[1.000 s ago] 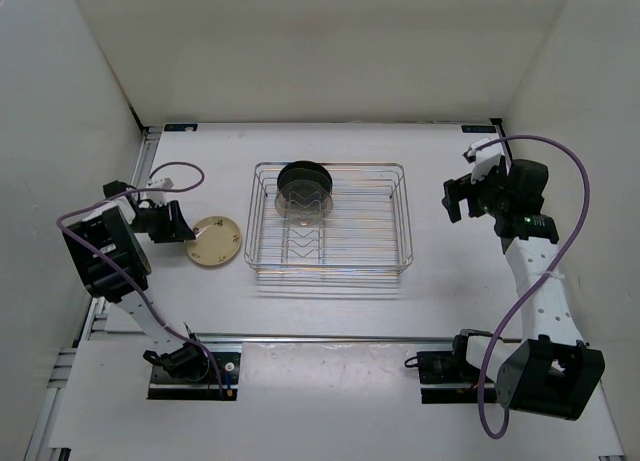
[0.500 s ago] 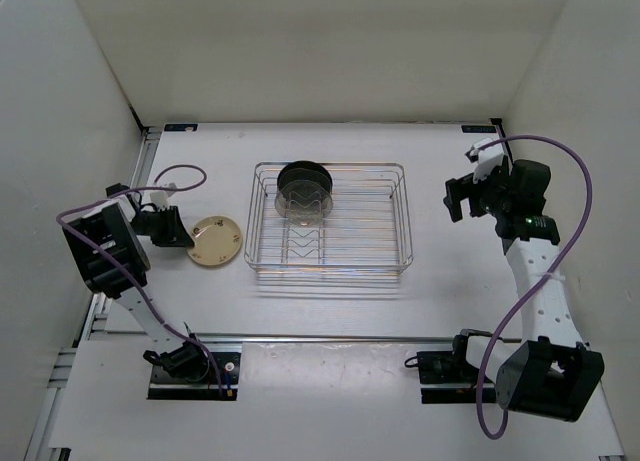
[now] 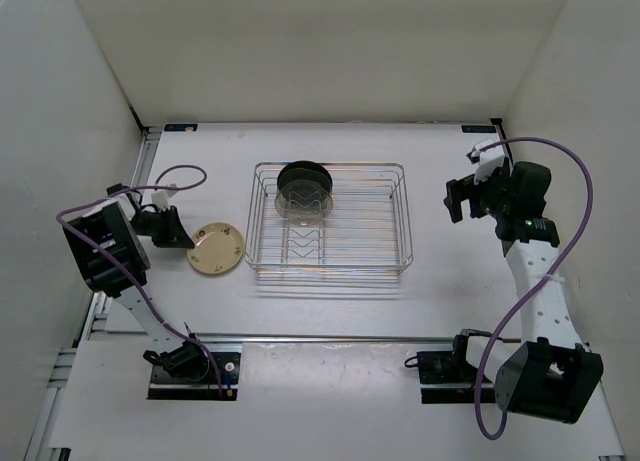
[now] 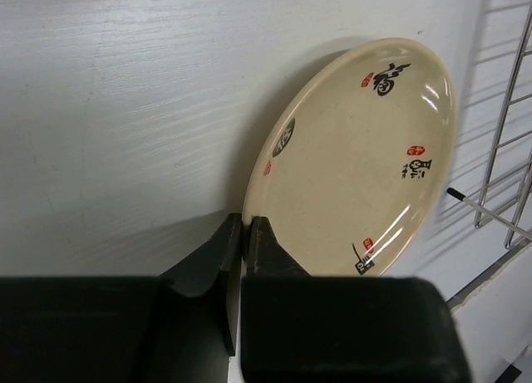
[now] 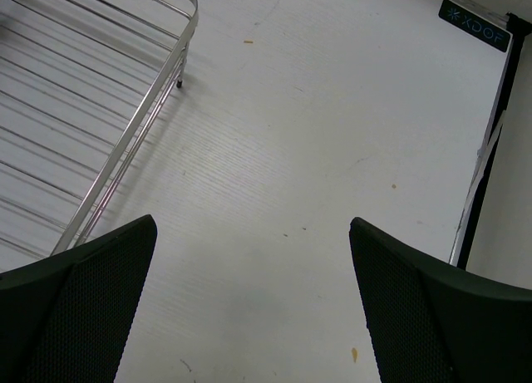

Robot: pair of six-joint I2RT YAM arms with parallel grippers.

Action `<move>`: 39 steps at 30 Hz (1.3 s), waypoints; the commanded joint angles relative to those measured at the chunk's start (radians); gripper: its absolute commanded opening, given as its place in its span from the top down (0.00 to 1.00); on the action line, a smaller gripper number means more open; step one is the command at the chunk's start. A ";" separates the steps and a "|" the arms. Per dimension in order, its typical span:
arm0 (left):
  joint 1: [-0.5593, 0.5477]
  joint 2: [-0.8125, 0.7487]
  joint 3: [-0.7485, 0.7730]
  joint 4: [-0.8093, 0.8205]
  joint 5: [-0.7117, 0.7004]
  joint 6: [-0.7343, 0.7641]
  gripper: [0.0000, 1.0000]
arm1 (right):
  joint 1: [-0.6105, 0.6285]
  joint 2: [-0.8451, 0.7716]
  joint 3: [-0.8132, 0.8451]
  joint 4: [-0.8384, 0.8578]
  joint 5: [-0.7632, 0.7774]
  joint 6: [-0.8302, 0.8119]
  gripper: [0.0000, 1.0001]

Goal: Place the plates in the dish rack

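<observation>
Left gripper (image 4: 243, 227) pinching cream plate (image 4: 349, 163) rim, plate tilting off worktop (image 4: 125, 84); next likely needing lift into rack (image 3: 330, 266) slot. Right gripper (image 5: 252, 233) hovering wide.

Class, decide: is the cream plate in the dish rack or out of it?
Out. The cream plate is left of the dish rack, outside its wires, rim pinched by the left gripper.
</observation>
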 commanded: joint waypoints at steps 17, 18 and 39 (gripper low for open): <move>-0.204 -0.394 0.583 -0.082 -0.412 0.137 0.90 | -0.005 -0.025 -0.053 0.050 -0.032 0.011 0.00; -0.234 -0.405 0.606 -0.082 -0.458 0.165 0.90 | -0.005 -0.025 -0.053 0.050 -0.032 0.002 0.00; -1.110 -0.565 0.275 0.267 -0.978 0.693 0.90 | -0.005 0.015 -0.090 0.059 -0.032 -0.007 0.00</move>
